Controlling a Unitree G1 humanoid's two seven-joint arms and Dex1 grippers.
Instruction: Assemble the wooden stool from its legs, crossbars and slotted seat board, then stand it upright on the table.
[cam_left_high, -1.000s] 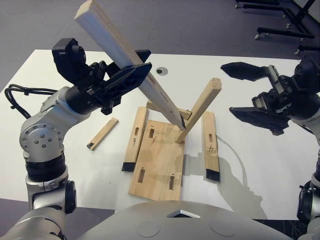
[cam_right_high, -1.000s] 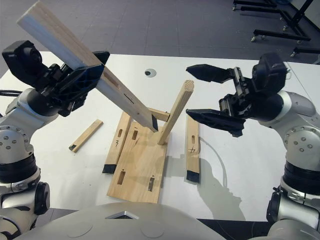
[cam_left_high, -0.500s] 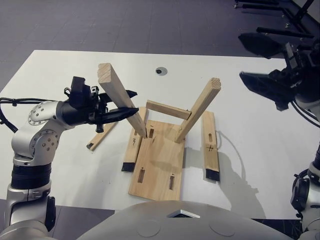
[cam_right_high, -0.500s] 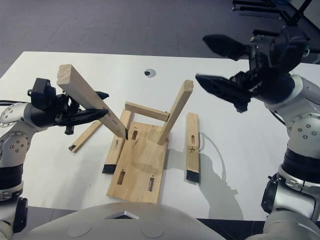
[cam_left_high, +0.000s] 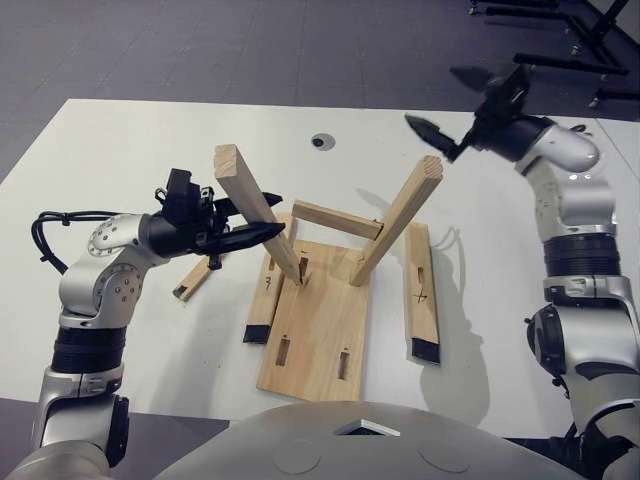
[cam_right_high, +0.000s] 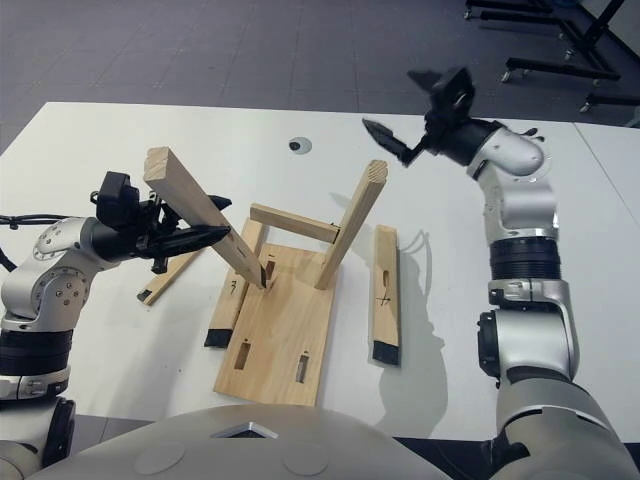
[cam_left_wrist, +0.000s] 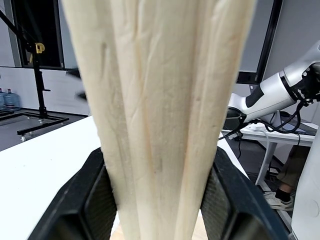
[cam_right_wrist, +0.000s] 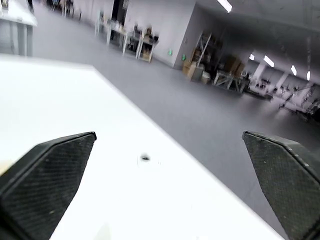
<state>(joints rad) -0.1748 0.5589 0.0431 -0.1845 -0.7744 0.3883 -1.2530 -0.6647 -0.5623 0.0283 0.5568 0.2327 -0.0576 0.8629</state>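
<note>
Currently, white rectangular table (cam_left_high: 120, 140): carries all the stool parts; small round grey grommet (cam_left_high: 320, 141) set in its far side.
Flat pale wooden slotted seat board (cam_left_high: 315, 330): lies mid-table, slots facing up.
Pale square-section wooden held leg (cam_left_high: 238, 172): tilted, top toward the robot's left, lower end touching the seat board at its far-left slot; can't tell if it's seated in the slot.
Black two-finger left claw (cam_left_high: 270, 215): clamped on the held leg about mid-length; fingers (cam_left_wrist: 95, 200) press two opposite faces.
Pale wooden standing leg (cam_left_high: 400, 215): foot at the seat board's far-right slot, leaning right.
Long pale wooden crossbar (cam_left_high: 335, 218): raised off the board, one end joined to the standing leg, other end free just beside the held leg.
Black two-finger right claw (cam_left_high: 432, 95): spread wide, nothing between the fingers; raised over the table's far right, near the standing leg's top, not touching it.
Black-tipped pale wooden left spare leg (cam_left_high: 265, 295): flat on the table against the seat board's left edge, black tip nearest the robot.
Black-tipped pale wooden right spare leg (cam_left_high: 420, 295): flat, just right of the seat board, parallel to it, slot visible.
Short pale wooden bar (cam_left_high: 203, 268): flat on the table, left of the left spare leg.
</note>
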